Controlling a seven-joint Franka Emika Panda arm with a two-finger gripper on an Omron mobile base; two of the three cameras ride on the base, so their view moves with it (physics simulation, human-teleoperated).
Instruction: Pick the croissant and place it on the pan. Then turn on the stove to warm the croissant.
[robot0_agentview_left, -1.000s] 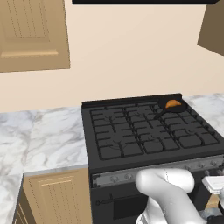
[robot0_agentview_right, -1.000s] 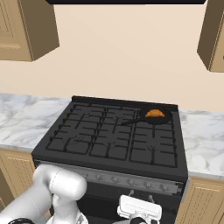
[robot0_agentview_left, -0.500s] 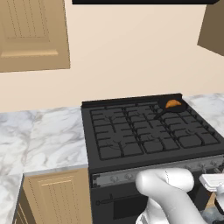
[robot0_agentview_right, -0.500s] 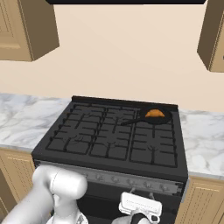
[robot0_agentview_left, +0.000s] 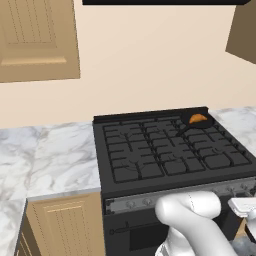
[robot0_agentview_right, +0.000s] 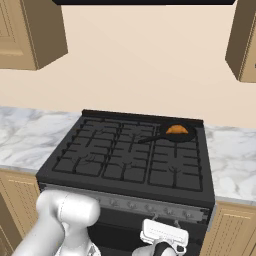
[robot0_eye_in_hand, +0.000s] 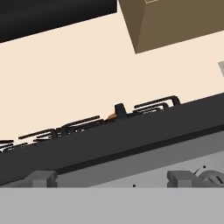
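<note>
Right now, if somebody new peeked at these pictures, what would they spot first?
Probably the orange-brown croissant, the one bright spot, lying in the small black pan on the back right burner of the wide black stove. Next, the white robot arm bent low in front of the oven, with its gripper open and close to the grey knob panel. Marble counters sit on both sides of the stove.

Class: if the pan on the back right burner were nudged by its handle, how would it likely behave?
The pan would probably pivot or scrape rather than slide freely, since it rests on ridged grates of the stove. The croissant, lying loose inside, may shift. Low sides suggest it would hardly tip.
</note>
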